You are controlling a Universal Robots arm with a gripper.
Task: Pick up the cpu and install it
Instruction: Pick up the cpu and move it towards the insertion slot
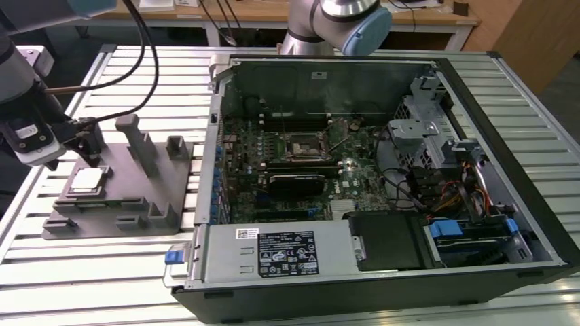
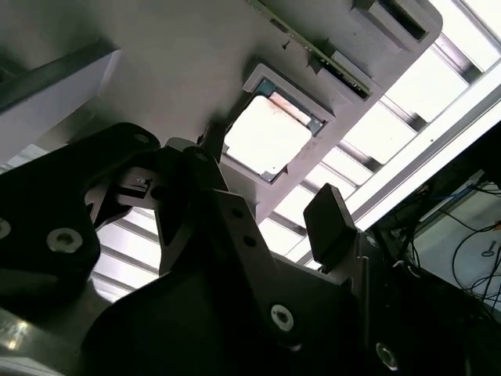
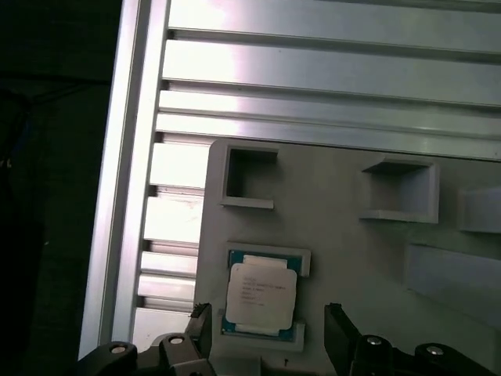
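The open pincer (image 1: 89, 156) hovered above the cpu (image 1: 88, 179), at the exterior view's left. A square, centred descent looked essential.

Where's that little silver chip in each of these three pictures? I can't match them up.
Exterior view: the cpu lies at the exterior view's left, on the grey holder block, by the gripper.
Second wrist view: the cpu is the pale square in the block's recess.
First wrist view: the cpu sits in that same recess.
Shared landmark: the grey holder block.
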